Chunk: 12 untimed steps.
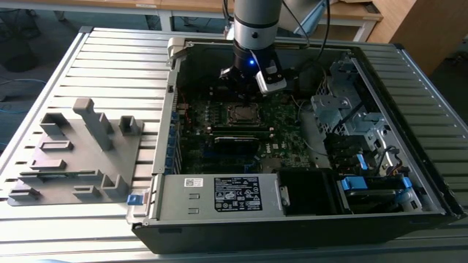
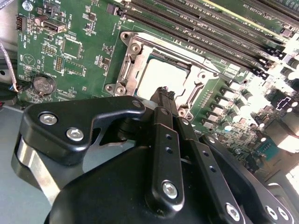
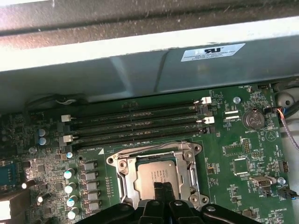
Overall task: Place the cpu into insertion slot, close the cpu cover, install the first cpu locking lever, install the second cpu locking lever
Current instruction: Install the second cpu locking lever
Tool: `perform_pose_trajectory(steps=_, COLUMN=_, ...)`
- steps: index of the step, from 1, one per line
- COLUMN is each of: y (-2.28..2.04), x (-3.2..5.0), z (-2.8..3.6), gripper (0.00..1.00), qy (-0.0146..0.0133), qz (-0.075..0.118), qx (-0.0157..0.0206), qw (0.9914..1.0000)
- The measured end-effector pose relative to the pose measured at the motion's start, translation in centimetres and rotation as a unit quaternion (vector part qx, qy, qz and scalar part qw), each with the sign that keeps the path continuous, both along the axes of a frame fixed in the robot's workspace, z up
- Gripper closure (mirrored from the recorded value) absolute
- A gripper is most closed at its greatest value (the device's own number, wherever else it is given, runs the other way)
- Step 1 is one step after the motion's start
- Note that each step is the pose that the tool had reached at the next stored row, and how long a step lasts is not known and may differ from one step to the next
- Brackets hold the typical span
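The cpu (image 3: 156,176) lies flat in the insertion slot (image 1: 241,114) on the green board, its silver-grey top showing (image 2: 161,74). The cpu cover (image 3: 186,170) lies down around it as a silver frame (image 2: 133,56). A thin wire lever (image 3: 140,151) runs along the socket's side nearest the memory slots. Another lever (image 2: 190,91) lies beside the frame. My gripper (image 2: 164,95) hangs just over the socket's edge with its black fingers pressed together and nothing seen between them. In the first wrist view, the gripper (image 3: 163,190) covers part of the chip. It hangs above the socket in the exterior view (image 1: 244,90).
Long black memory slots (image 3: 135,126) run beside the socket, next to the grey case wall (image 3: 140,60). A coin battery (image 3: 253,119) and a row of capacitors (image 3: 70,186) sit on the board. Drive cages (image 1: 343,109), a power supply (image 1: 219,194) and a grey fixture rack (image 1: 73,153) surround it.
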State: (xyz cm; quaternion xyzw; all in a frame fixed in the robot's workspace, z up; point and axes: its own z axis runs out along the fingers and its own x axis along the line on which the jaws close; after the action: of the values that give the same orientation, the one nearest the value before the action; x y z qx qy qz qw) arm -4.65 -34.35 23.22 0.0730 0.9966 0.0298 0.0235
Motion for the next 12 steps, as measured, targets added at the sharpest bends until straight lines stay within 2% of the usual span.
perform_pose_trajectory(steps=12, y=-0.11, x=0.00, z=0.05, gripper=0.89, qy=0.0001, qz=0.000, qx=-0.0001, qw=1.00000)
